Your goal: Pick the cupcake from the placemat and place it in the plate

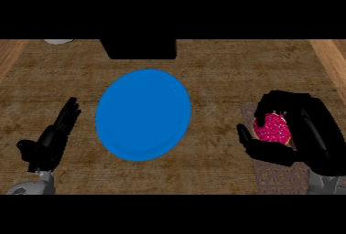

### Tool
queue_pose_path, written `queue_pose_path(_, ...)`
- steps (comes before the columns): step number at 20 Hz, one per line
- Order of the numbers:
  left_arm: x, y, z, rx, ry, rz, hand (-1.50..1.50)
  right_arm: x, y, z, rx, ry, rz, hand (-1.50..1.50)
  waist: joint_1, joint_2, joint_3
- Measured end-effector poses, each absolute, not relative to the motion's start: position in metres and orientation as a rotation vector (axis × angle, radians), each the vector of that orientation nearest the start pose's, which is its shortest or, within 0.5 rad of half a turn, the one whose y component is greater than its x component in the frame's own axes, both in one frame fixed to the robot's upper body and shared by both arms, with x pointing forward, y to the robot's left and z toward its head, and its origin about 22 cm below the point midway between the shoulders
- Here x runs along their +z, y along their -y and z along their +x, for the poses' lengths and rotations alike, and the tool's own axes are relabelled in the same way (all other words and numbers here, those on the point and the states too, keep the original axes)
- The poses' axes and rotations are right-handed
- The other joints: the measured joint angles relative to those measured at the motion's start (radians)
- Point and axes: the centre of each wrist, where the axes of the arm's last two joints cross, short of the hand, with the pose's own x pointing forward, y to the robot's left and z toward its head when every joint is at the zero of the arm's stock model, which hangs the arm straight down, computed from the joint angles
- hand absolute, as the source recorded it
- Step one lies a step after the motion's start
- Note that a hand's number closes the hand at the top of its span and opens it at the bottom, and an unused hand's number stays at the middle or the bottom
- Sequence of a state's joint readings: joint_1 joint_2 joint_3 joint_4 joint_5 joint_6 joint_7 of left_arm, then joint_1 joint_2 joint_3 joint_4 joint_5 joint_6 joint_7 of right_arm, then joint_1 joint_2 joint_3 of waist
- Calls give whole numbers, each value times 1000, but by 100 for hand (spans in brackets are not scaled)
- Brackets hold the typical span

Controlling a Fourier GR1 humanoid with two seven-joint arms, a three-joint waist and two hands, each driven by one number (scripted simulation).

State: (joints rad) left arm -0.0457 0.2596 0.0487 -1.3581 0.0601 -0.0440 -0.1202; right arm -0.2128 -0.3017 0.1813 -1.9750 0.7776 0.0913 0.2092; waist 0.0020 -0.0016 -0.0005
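The cupcake (273, 128), topped with pink speckled frosting, sits over the placemat (278, 176) at the right of the head view. My right hand (307, 132) curls round it, fingers arching over its top and thumb under its left side, so the cupcake's base is hidden. The blue plate (143, 114) lies in the middle of the counter, well left of that hand, with nothing on it. My left hand (54, 137) rests open at the left, fingers straight and pointing up, apart from the plate.
A black boxy object (138, 48) stands at the back behind the plate. A pale round thing (59, 41) peeks in at the top left. Light wooden strips (331, 59) border the counter on both sides.
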Motion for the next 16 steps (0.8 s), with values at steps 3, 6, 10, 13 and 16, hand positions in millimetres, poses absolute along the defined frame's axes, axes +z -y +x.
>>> queue_pose_path(3,-18,-300,249,-144,1519,157,0,158,190,257,903,1851,-814,150,3,1,0)
queue_pose_path(6,-21,-303,249,-147,1522,153,0,163,170,266,925,1851,-783,150,3,1,0)
queue_pose_path(10,-18,-306,254,-147,1523,156,0,160,129,281,964,1845,-716,150,7,2,0)
queue_pose_path(13,-21,-306,255,-148,1526,150,0,155,102,293,978,1839,-663,150,9,3,0)
queue_pose_path(16,-17,-303,258,-157,1527,143,0,144,74,302,988,1834,-630,150,13,4,0)
